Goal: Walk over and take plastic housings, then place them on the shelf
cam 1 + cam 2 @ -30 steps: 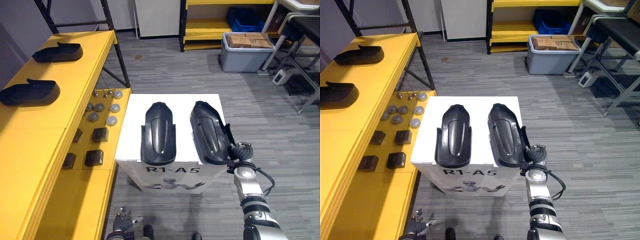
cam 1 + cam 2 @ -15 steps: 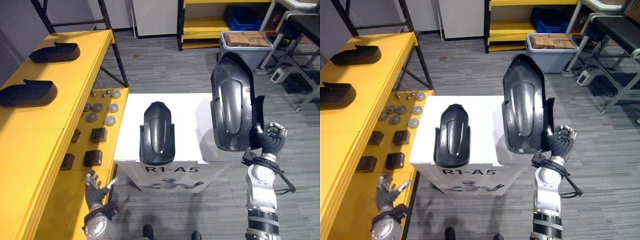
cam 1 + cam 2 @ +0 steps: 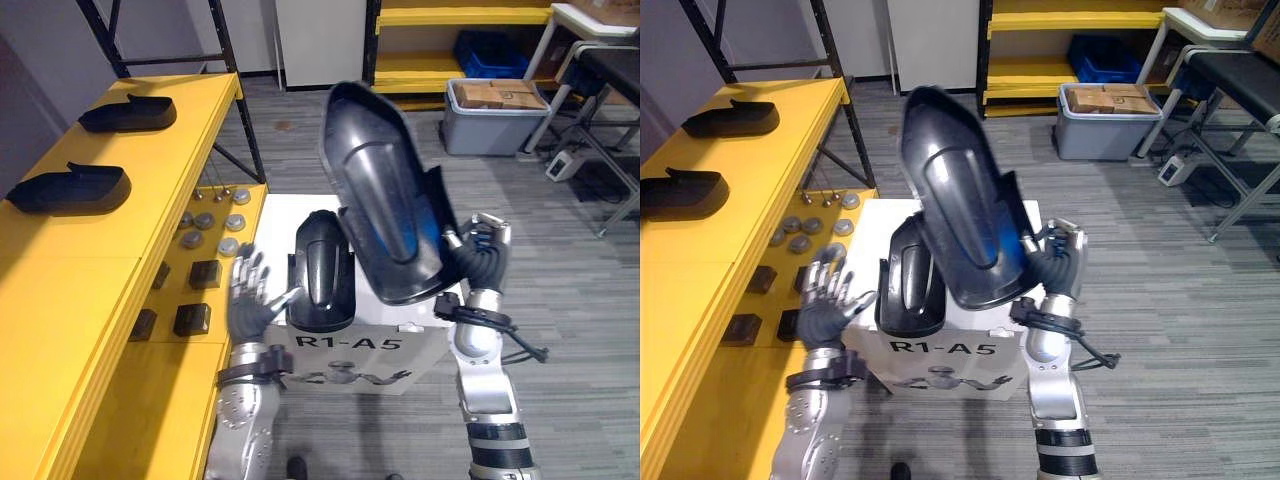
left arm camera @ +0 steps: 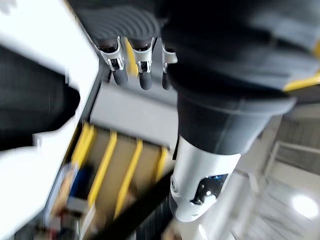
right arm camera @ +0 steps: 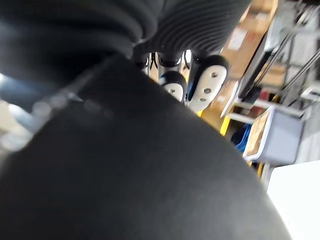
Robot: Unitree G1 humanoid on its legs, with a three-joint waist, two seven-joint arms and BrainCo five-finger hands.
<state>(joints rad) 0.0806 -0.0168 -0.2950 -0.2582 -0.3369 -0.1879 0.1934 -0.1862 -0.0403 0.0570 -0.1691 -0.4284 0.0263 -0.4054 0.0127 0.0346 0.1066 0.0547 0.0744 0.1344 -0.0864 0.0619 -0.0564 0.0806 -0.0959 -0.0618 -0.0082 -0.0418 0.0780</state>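
My right hand (image 3: 478,252) is shut on a black plastic housing (image 3: 385,195), held up in the air and tilted above the white box (image 3: 275,222). Its dark surface (image 5: 125,175) sits right under the fingers (image 5: 205,80) in the right wrist view. A second black housing (image 3: 320,270) lies on the white box. My left hand (image 3: 250,300) is raised with fingers spread, open, its thumb near that housing's left edge. In the left wrist view the straight fingers (image 4: 142,72) show beside the white box top (image 4: 35,55). Two more black housings (image 3: 128,112) (image 3: 70,188) lie on the yellow shelf (image 3: 110,240).
On the shelf's lower yellow level lie round grey discs (image 3: 210,225) and small dark blocks (image 3: 190,318). A grey bin with cardboard (image 3: 495,110) stands on the floor at the back right, by a yellow rack (image 3: 450,50). Grey floor lies open to the right.
The right hand has swung the lifted housing up and to the left, over the box. The left hand has risen from low down to beside the housing on the box.
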